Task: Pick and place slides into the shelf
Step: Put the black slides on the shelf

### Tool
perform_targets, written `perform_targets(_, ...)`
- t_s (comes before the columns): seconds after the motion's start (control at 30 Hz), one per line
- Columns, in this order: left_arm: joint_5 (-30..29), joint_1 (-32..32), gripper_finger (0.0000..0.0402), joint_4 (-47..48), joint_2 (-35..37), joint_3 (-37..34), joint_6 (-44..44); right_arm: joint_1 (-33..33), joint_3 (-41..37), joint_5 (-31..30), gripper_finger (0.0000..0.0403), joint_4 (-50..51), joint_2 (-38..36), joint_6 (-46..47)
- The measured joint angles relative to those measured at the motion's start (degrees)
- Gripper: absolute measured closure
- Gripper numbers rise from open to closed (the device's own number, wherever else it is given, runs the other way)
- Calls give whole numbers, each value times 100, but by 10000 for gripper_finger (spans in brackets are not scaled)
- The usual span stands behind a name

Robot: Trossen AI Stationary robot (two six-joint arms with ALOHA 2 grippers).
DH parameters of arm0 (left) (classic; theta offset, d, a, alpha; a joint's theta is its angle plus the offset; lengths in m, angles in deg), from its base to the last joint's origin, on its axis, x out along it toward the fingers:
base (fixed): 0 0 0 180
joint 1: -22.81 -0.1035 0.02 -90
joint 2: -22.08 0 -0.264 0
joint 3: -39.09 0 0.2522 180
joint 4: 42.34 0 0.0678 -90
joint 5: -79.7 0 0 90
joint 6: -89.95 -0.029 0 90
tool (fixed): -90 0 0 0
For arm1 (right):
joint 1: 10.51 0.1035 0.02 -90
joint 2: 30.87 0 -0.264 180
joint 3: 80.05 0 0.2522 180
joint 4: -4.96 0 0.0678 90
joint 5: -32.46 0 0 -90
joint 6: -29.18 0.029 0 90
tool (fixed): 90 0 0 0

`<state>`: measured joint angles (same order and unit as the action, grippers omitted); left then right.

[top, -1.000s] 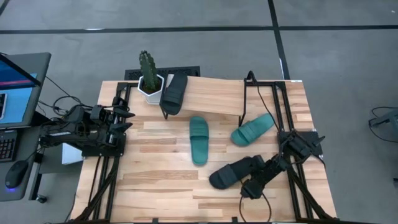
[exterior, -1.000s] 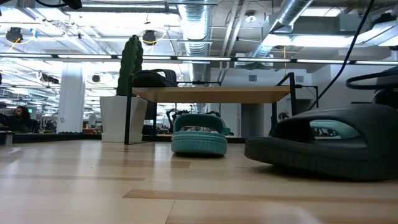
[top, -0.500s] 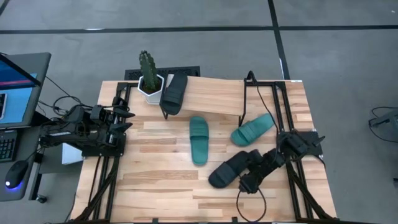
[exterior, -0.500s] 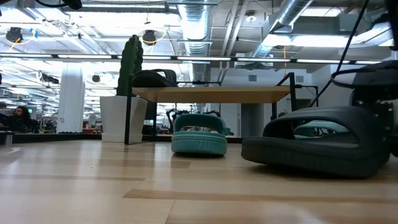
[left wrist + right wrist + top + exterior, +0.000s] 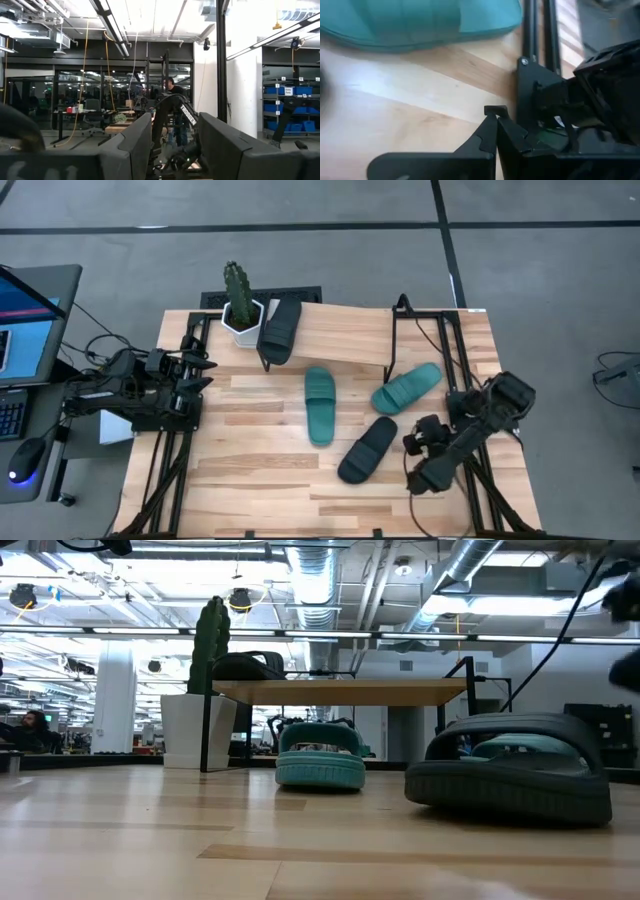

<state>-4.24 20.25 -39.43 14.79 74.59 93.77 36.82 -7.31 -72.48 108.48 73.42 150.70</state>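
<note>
One black slide [image 5: 367,450] [image 5: 510,775] lies sole down on the table, apart from my right gripper [image 5: 418,436] [image 5: 495,119]. That gripper is shut and empty, hovering just right of the slide. Two teal slides [image 5: 320,405] [image 5: 407,388] lie flat on the table in front of the shelf [image 5: 340,335] [image 5: 340,692]. The right one [image 5: 420,22] fills the top of the right wrist view. The second black slide [image 5: 279,328] [image 5: 245,665] rests on the shelf's left end. My left gripper [image 5: 207,372] [image 5: 175,150] waits open at the table's left edge.
A potted cactus [image 5: 240,310] [image 5: 195,725] stands at the shelf's left end. The right arm's black base frame [image 5: 535,85] stands close to the right gripper. Bare wood lies along the table's near side [image 5: 250,480]. A laptop [image 5: 25,320] sits beyond the left edge.
My right gripper, which was at the black slide's right end, has come off it and drawn back up and toward the table's right edge. The slide stays on the table but has turned: its right end swung toward the far edge while its near-left end stayed roughly in place.
</note>
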Motion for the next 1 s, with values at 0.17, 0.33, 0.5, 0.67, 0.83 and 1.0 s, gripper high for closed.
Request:
perform_targets(0.17,0,0,250,7,0,0,4,209,6,-480,403,-43,-561,135)
perform_targets(0.33,0,2,250,44,0,0,9,474,9,-1201,403,-557,-1116,42)
perform_targets(0.5,0,-1,250,62,0,0,20,707,13,-2110,403,-1904,-1407,-909)
perform_targets(0.67,-1,2,250,74,0,0,28,537,-16,-2128,402,-2685,-1319,-1328)
perform_targets(0.83,-2,-1,250,72,0,0,50,225,-31,-2092,377,-2691,-953,-1387)
perform_targets(1.0,-1,2,250,72,1,0,57,-153,-31,-1886,319,-2504,-617,-1399)
